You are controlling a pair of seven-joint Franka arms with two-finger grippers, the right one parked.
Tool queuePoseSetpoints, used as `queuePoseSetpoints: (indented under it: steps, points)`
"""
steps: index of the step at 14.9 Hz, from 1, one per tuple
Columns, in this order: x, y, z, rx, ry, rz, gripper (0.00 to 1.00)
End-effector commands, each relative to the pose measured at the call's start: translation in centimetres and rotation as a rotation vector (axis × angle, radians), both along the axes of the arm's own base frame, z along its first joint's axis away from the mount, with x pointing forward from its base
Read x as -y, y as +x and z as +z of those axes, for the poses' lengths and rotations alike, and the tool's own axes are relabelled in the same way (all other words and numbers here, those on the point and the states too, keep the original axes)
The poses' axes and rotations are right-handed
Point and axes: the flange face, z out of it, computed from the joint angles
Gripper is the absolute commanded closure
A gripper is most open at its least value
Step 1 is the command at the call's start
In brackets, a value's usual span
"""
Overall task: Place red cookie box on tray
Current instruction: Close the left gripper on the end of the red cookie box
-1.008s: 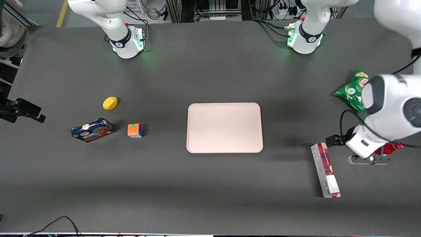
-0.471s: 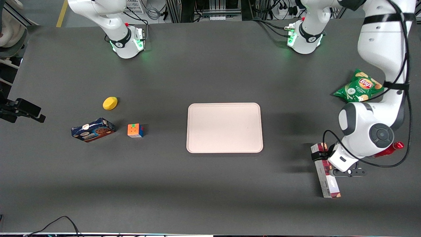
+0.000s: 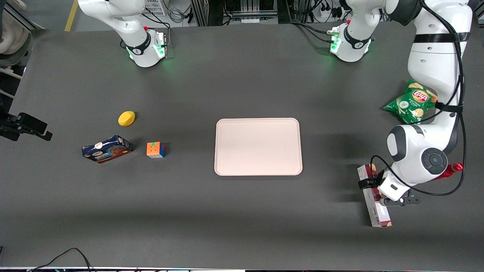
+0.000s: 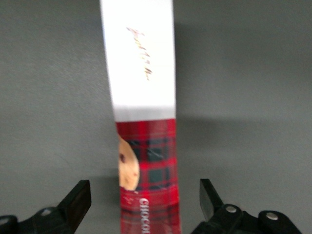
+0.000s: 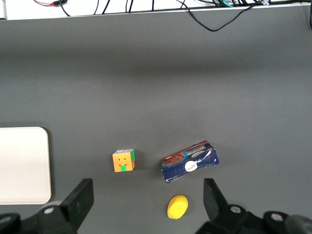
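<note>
Cookie box [image 4: 146,122] lies flat on the desk [image 3: 227,219], straddled by the spread gripper [image 4: 145,204] hovering above its middle. I'd drop straight down, keeping it centred, then pinch the long sides. Tray [image 3: 258,146] sits well apart, mid-desk.

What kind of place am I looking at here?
Most likely a robotics lab. Two arms are bolted to a dark table strewn with practice items: a tray, a chip bag, a puzzle cube. The left gripper, open, straddles a red cookie box. Cables and equipment racks line the table's edge.
</note>
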Motion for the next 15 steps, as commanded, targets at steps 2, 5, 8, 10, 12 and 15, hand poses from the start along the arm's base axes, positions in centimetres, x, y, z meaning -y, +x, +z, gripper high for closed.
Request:
queuePoseSetpoints:
  steps: [2,5,8,10,12,15]
  points:
    - [0.0,1.4,0.7,0.014,-0.008,0.017,0.29]
    - [0.6,1.8,0.9,0.018,-0.035,0.043,0.41]
    - [0.8,2.0,1.0,0.023,-0.033,0.040,0.62]
    - [0.8,2.0,1.0,0.023,-0.032,0.035,0.87]
    - [0.9,1.9,0.9,0.019,-0.027,0.026,1.00]
    - [1.5,1.6,1.8,-0.011,-0.026,0.007,1.00]
